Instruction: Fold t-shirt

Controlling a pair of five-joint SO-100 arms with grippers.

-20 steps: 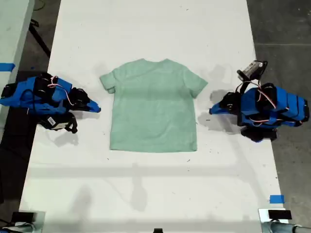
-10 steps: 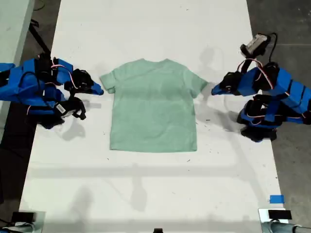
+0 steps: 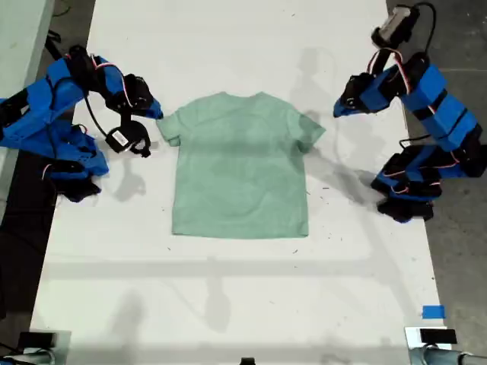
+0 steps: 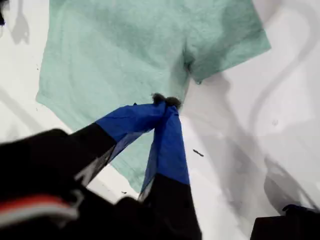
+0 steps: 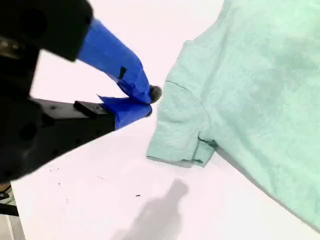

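The pale mint-green t-shirt lies flat and spread out on the white table, neck toward the far side. My first gripper is shut and empty, raised just off the sleeve on the exterior view's right. In its own view its closed tips hang over the shirt's side edge below that sleeve. My second gripper is shut and empty too, beside the sleeve on the exterior view's left. Its tips sit next to that sleeve's shoulder.
The two blue arm bases stand at the table's side edges, one on the exterior view's left and one on its right. A blue tape mark is near the front corner on the exterior view's right. Dark floor borders the table.
Both arms have lifted from low resting poses and swung toward the far side. Each shut gripper now sits higher, level with the shirt's sleeves. The t-shirt has not moved.
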